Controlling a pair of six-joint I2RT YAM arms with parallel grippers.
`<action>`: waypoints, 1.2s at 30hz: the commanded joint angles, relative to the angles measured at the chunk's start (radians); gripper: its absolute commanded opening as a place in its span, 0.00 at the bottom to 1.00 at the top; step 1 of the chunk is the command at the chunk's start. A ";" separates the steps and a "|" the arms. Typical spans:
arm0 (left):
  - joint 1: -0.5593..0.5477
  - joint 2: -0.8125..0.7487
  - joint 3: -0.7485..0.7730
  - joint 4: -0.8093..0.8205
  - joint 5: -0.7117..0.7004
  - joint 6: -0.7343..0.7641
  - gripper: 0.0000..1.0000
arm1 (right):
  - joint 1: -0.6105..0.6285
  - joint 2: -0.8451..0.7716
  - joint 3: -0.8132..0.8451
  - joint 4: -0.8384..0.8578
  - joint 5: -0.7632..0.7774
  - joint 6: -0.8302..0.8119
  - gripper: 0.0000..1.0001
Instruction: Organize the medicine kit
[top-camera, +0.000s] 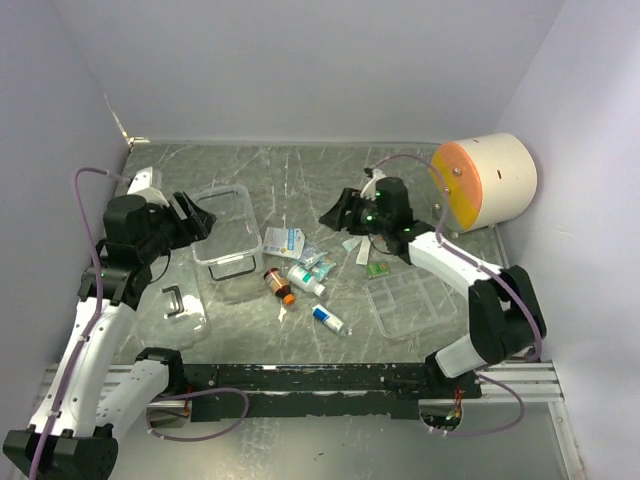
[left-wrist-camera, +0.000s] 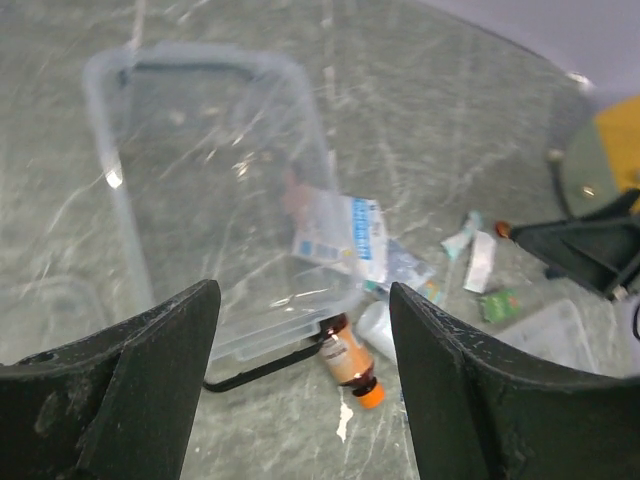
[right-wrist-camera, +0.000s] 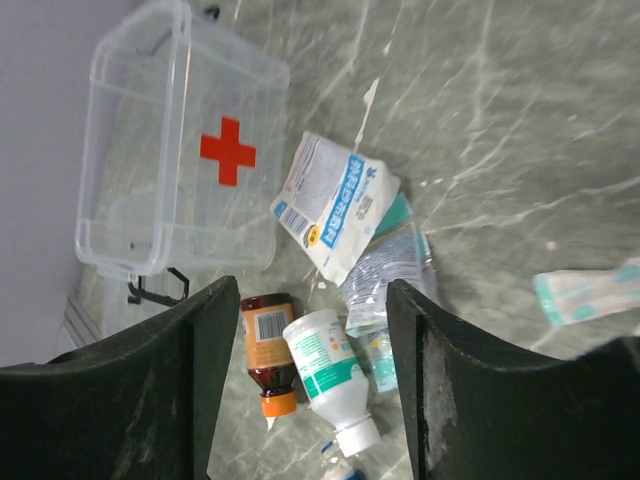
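Soft, even light from overhead fills the scene, and the shadow under the cream-and-orange cylinder (top-camera: 487, 182) is faint and short. The grey marbled table (top-camera: 300, 170) carries a mild sheen. In the left wrist view the clear box (left-wrist-camera: 200, 190) looks hazy, streaked with white glare. The right wrist view is sharper, its red cross (right-wrist-camera: 227, 150) crisp.

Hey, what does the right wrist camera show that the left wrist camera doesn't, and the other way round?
Only the right wrist view: a crisp red cross on the box, and the white bottle with its green label in full.
Only the left wrist view: the cream-and-orange cylinder, the divided tray insert and a small green packet.
Both: the clear box, its black wire latch, the blue-and-white packet and the amber bottle with an orange cap.
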 joint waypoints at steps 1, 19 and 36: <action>-0.004 -0.001 -0.061 -0.050 -0.228 -0.136 0.79 | 0.092 0.060 0.037 0.059 0.096 -0.019 0.59; -0.004 0.073 -0.159 0.032 -0.294 -0.162 0.72 | 0.358 0.173 0.107 -0.330 0.276 -0.381 0.50; -0.004 0.060 -0.131 0.011 -0.261 -0.136 0.73 | 0.433 0.342 0.237 -0.417 0.256 -0.453 0.48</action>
